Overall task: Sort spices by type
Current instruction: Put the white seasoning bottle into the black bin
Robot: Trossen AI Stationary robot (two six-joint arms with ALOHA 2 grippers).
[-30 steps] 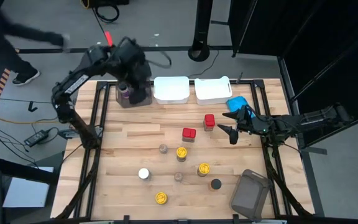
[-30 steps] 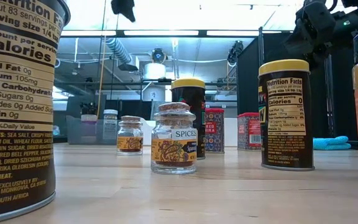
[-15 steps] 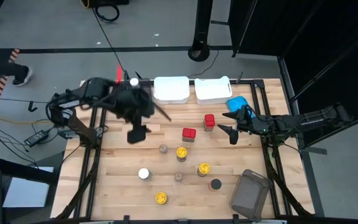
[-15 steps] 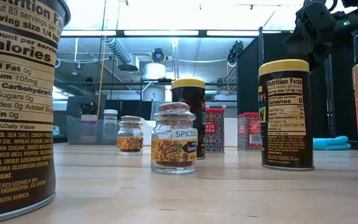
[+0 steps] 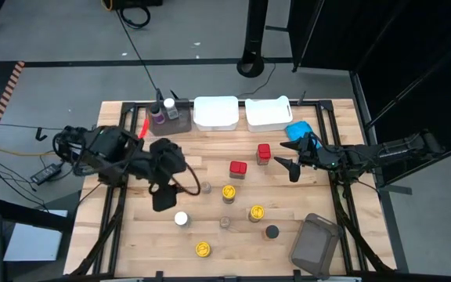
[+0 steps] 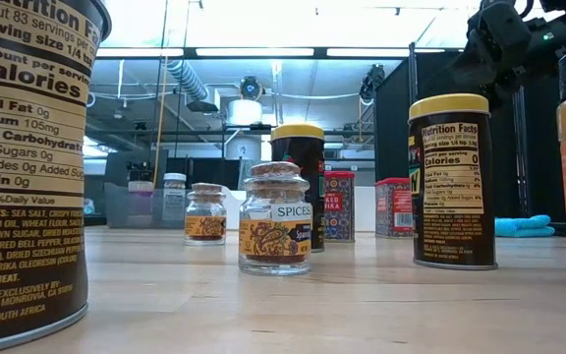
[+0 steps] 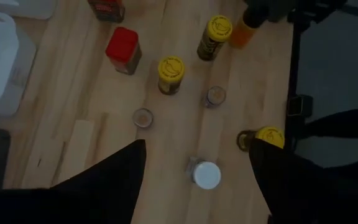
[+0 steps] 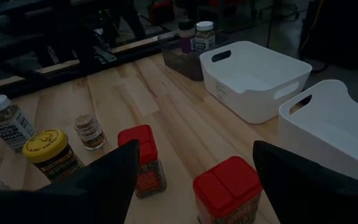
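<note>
Spice jars stand on the table: red square caps (image 5: 237,168) (image 5: 264,151), yellow lids (image 5: 229,192) (image 5: 256,213) (image 5: 203,249), a white cap (image 5: 181,218), a black cap (image 5: 272,232) and small glass jars (image 5: 205,187) (image 5: 225,222). Two more jars (image 5: 163,111) stand in the grey bin at the far left. My left gripper (image 5: 164,199) hovers open above the table just left of the white-capped jar (image 7: 206,175), which shows between its fingers (image 7: 197,142). My right gripper (image 5: 290,166) waits open at the right, facing the red-capped jars (image 8: 229,186).
Two white tubs (image 5: 215,112) (image 5: 268,112) sit along the far edge, and a blue cloth (image 5: 298,129) lies beside them. A second grey bin (image 5: 315,243) lies at the near right corner. Bare wood shows along the near left part of the table.
My left gripper has left the grey bin at the far left corner and swung toward the near edge, ending over the table beside the white-capped jar. A person at the far left has gone out of view. My right arm kept still.
</note>
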